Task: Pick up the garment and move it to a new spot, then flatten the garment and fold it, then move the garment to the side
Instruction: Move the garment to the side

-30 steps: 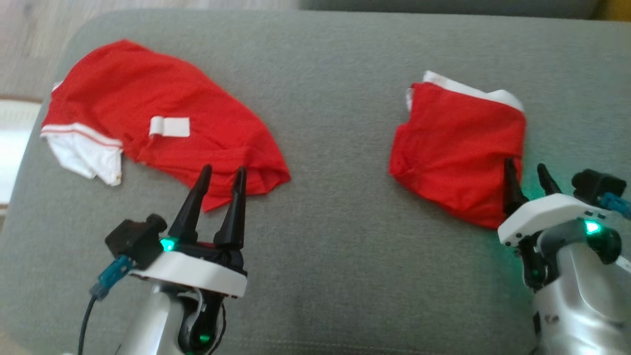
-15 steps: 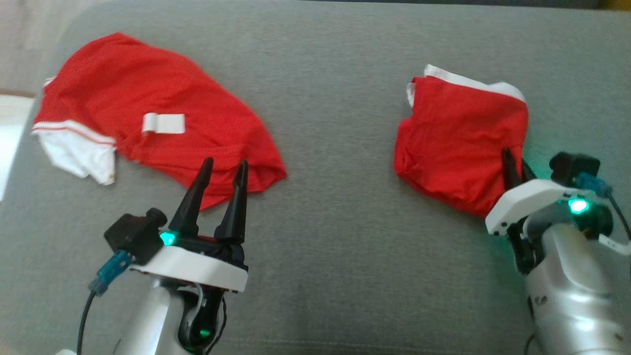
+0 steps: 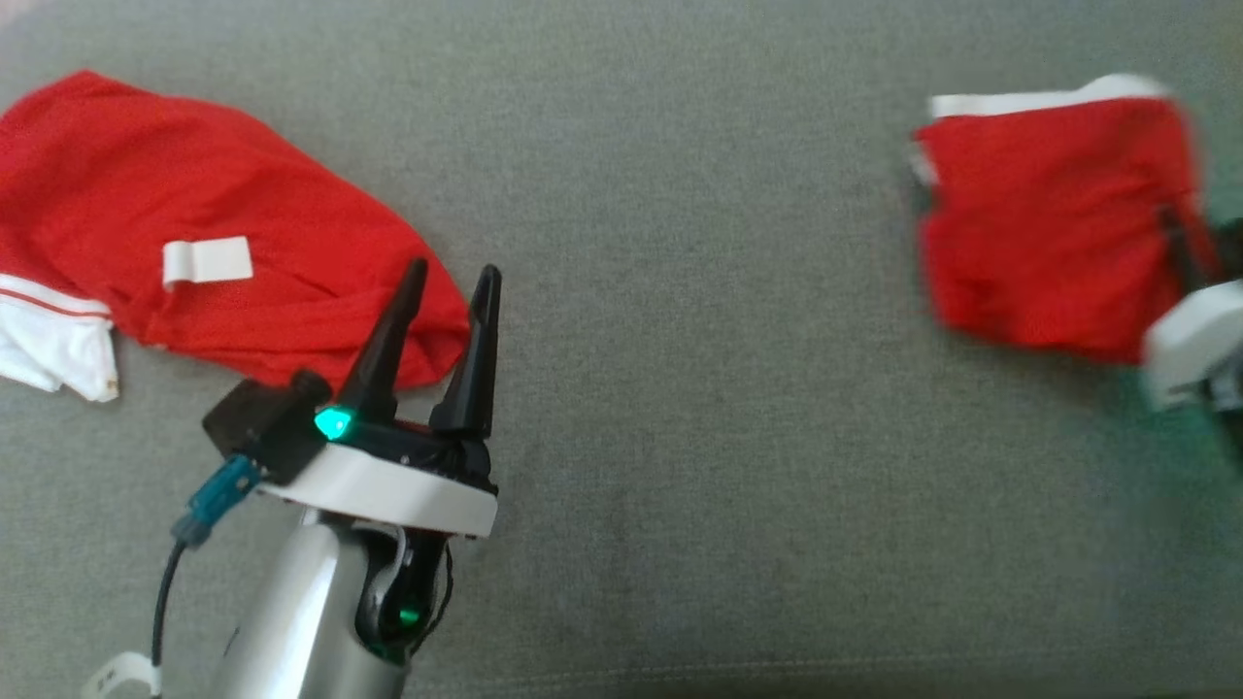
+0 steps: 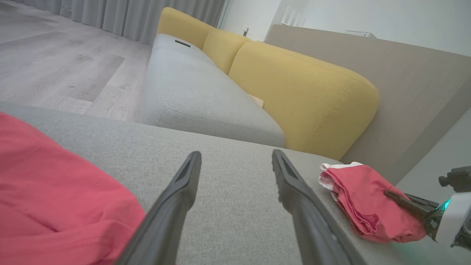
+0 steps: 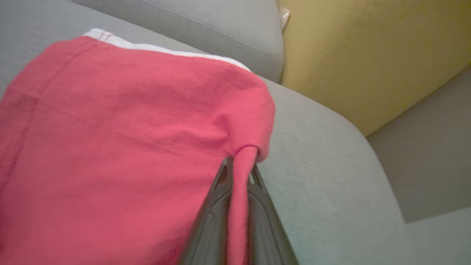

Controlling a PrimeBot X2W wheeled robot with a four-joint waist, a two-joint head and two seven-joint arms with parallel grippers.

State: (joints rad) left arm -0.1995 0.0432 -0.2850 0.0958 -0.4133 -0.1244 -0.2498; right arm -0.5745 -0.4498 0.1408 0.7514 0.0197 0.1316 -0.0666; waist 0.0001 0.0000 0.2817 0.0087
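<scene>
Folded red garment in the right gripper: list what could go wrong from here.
1. The right gripper pinches only a thin tuck of the folded garment; pulling may slip it free or open the layers.
2. The cushion edge is close; the garment could slide off.

The left gripper (image 3: 453,269) stands at the lower left of the head view. Its two long dark fingers (image 3: 386,342) point up and away from the robot, and the jaws are spread wide with nothing between them. Its white wrist collar (image 3: 388,490) sits on a silver forearm (image 3: 291,621) that rises from the bottom edge, and a green light (image 3: 332,424) glows at the base of the fingers. The right gripper (image 5: 240,165) sits at the far right edge of the head view, blurred and partly cut off. In the right wrist view its jaws are pressed together, pinching a fold at the edge of the folded red garment (image 5: 110,129).
</scene>
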